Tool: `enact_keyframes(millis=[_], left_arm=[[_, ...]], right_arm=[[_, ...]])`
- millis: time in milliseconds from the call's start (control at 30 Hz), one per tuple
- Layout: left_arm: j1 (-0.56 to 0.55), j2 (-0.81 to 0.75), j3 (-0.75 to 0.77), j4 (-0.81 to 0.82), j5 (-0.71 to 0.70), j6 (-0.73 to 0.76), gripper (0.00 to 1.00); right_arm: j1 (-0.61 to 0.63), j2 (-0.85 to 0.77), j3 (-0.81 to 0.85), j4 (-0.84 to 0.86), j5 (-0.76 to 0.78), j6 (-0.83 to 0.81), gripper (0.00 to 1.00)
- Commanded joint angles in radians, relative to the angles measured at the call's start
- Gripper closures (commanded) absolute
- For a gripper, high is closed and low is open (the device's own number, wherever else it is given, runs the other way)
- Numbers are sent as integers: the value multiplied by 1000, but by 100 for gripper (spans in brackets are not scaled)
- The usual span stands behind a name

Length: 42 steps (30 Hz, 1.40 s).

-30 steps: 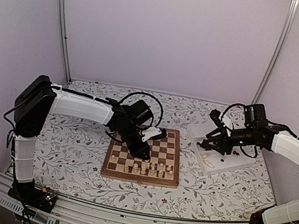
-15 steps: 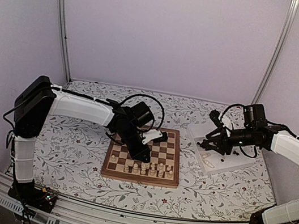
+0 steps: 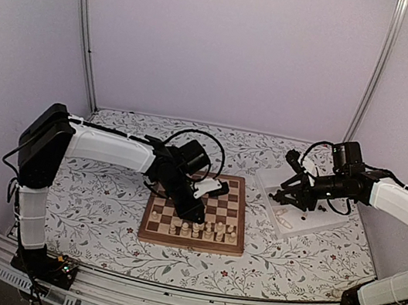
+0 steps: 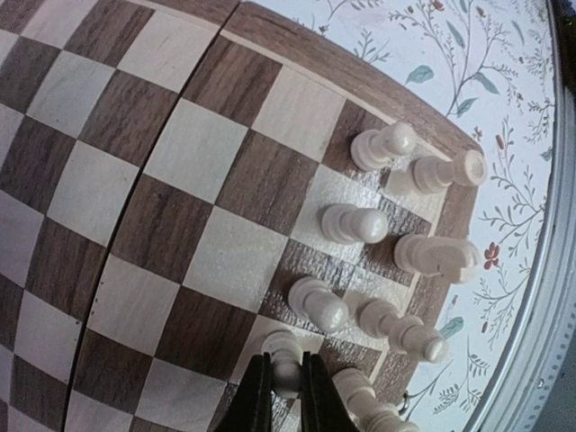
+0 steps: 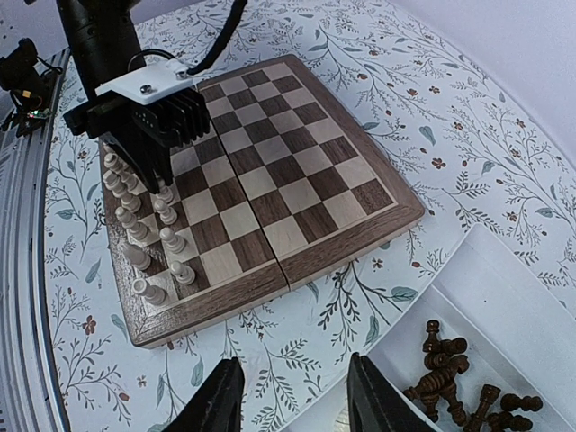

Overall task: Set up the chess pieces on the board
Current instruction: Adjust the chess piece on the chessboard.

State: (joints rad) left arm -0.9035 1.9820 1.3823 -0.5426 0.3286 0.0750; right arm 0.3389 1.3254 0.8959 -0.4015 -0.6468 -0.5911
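Note:
The board (image 3: 232, 198) lies mid-table and also shows in the left wrist view (image 4: 180, 153) and the right wrist view (image 5: 297, 171). Several cream chess pieces (image 3: 202, 231) stand in its two near rows. My left gripper (image 3: 198, 212) is shut on a cream pawn (image 4: 285, 358), jaws pinching its head, its base at a cream square in the second row, beside other cream pieces (image 4: 355, 223). My right gripper (image 5: 292, 396) is open and empty, hovering over the white tray's edge (image 5: 504, 279). Dark chess pieces (image 5: 450, 364) lie piled in the tray.
The white partitioned tray (image 3: 295, 223) sits right of the board on the floral tablecloth (image 3: 97, 182). The left arm's cable (image 3: 192, 131) loops above the board's far edge. Metal frame posts (image 3: 84, 23) stand at the back corners.
My left gripper has shifted slightly toward the near rows with the cream pawn in it. The right arm has barely moved.

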Motion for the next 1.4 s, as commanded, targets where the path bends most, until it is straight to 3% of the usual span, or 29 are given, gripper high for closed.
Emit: enact_keyframes(millis=[0, 200, 667, 1033, 1367], left_arm=[[-21, -20, -23, -50, 1, 6, 94], [-22, -27, -28, -51, -5, 5, 92], [-21, -65, -27, -20, -54, 13, 70], [0, -150, -27, 24, -85, 36, 65], [15, -251, 55, 44, -273, 96, 61]], right_arm=[[-6, 8, 3, 15, -2, -3, 58], [-5, 12, 5, 13, 0, -4, 57], [-6, 14, 10, 12, -8, 6, 57], [-5, 23, 29, 1, 20, 20, 57], [-139, 31, 31, -81, 169, -19, 62]])
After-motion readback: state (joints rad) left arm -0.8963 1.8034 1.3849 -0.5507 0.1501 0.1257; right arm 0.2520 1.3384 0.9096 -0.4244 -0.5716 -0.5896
